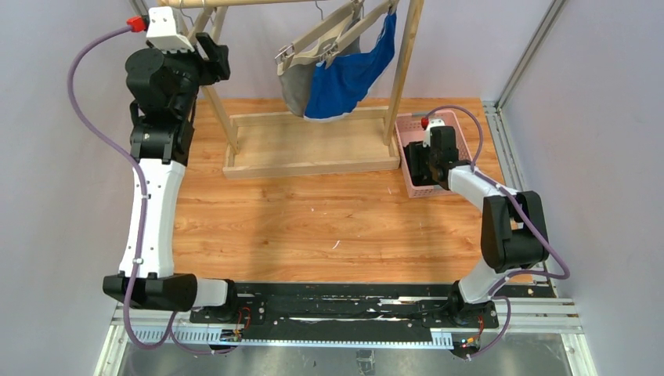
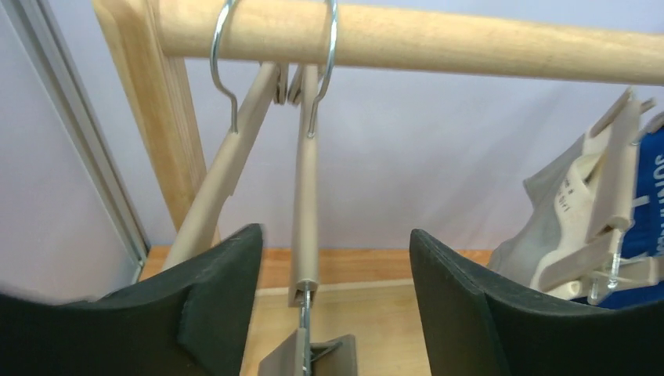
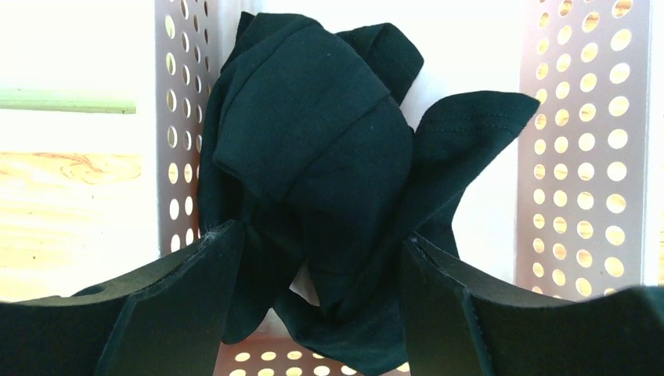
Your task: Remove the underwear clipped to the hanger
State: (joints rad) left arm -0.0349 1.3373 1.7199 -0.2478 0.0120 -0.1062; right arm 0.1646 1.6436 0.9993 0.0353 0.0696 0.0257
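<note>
Bright blue briefs and grey briefs hang clipped to beige hangers on the right part of the wooden rack. Both show at the right edge of the left wrist view, grey and blue. Black briefs lie crumpled in the pink perforated basket. My right gripper is open just above them, jaws either side of the cloth. My left gripper is open and empty, raised near the rack's left post, with an empty hanger hanging just beyond the jaws.
The rack's rod carries two empty hangers by metal hooks; its left post is close to my left gripper. The rack base sits at the back of the table, near the middle. The basket stands to its right, under my right gripper.
</note>
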